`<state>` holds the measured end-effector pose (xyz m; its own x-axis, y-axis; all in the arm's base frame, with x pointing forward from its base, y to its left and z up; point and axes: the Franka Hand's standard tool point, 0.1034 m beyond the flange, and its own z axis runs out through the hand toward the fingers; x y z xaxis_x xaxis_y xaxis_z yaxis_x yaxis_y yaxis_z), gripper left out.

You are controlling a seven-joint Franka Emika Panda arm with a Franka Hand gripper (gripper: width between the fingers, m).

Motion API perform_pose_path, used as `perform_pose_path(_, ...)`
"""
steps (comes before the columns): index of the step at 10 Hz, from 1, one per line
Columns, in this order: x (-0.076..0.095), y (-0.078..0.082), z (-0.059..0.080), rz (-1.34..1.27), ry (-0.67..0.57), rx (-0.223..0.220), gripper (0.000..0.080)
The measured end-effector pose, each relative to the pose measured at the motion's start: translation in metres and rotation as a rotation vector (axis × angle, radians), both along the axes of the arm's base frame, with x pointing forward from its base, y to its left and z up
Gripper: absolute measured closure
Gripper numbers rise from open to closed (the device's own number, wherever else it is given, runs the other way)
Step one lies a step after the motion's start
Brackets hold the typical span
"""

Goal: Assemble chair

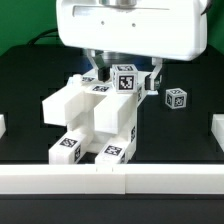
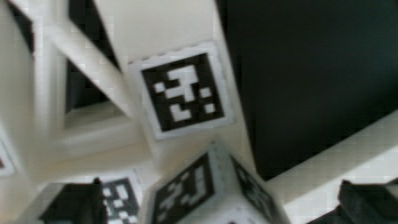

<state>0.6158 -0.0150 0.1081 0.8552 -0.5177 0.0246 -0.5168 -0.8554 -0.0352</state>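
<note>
The chair's white blocky structure (image 1: 95, 115) stands mid-table, with tags on its front feet (image 1: 68, 148). My gripper (image 1: 126, 76) hangs over its far top end. The jaws stand wide apart on either side of a tagged white block (image 1: 125, 81) at the top. In the wrist view my gripper (image 2: 222, 207) has its dark fingertips (image 2: 79, 204) at both sides of that tagged corner (image 2: 228, 190), with gaps showing. A long white bar carries a tag (image 2: 183, 92). A small loose tagged white piece (image 1: 176, 98) lies at the exterior view's right.
A low white wall (image 1: 110, 180) runs along the front of the black table. More white edges (image 1: 217, 128) stand at both sides. Green backdrop lies behind.
</note>
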Motion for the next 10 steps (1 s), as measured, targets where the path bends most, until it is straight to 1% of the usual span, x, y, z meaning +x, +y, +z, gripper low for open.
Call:
perform_pose_path(1,0.0009,-0.0001,0.0004,0.114,-0.006,-0.006,0.0151)
perform_pose_path(2,0.0007,0.0007,0.0004,0.171,-0.003,-0.02,0.0151)
perform_pose_path(3,0.0007,-0.0004,0.0006,0.28,0.0,-0.039,0.0151)
perform_pose_path(6,0.0008,-0.0036,0.001,0.58,0.01,-0.073,0.0151)
perform_pose_path(7,0.0007,-0.0052,0.001,0.637,0.012,-0.078,0.0151)
perform_pose_path(8,0.0006,-0.0065,0.001,0.638,0.012,-0.078,0.0151)
perform_pose_path(9,0.0006,-0.0063,0.001,0.636,0.012,-0.078,0.025)
perform_pose_path(10,0.0006,-0.0063,0.0009,0.624,0.012,-0.077,0.025)
